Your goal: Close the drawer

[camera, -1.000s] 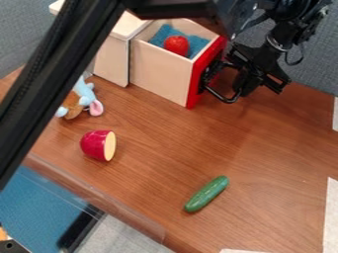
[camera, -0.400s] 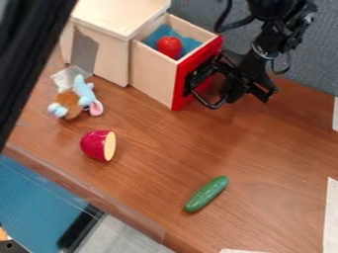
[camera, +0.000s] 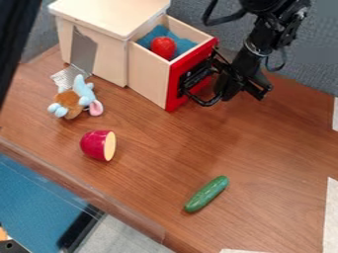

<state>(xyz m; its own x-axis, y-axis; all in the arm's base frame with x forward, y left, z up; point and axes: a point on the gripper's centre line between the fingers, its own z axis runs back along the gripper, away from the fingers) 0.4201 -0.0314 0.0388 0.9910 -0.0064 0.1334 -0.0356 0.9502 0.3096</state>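
Cabinet [camera: 109, 14]: pale wood, smooth, satin. Drawer side [camera: 147, 74]: same pale wood; front [camera: 173, 94] smooth, painted-looking. Lining [camera: 188, 44]: soft, matt cloth. Tomato-like ball [camera: 163, 47]: glossy, plastic-looking. Toy animal [camera: 84, 90], left: fuzzy plush. Halved fruit [camera: 94, 145]: shiny skin, matt cut face. Cucumber [camera: 206, 193]: smooth, plastic-looking, light sheen. Table [camera: 158, 148]: wood-grained, low sheen. Partition [camera: 307, 69], far right: matt, woven-looking cloth.

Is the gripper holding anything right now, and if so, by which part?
The gripper is at the drawer's red front; whether it grips some part there or merely rests against it cannot be told.
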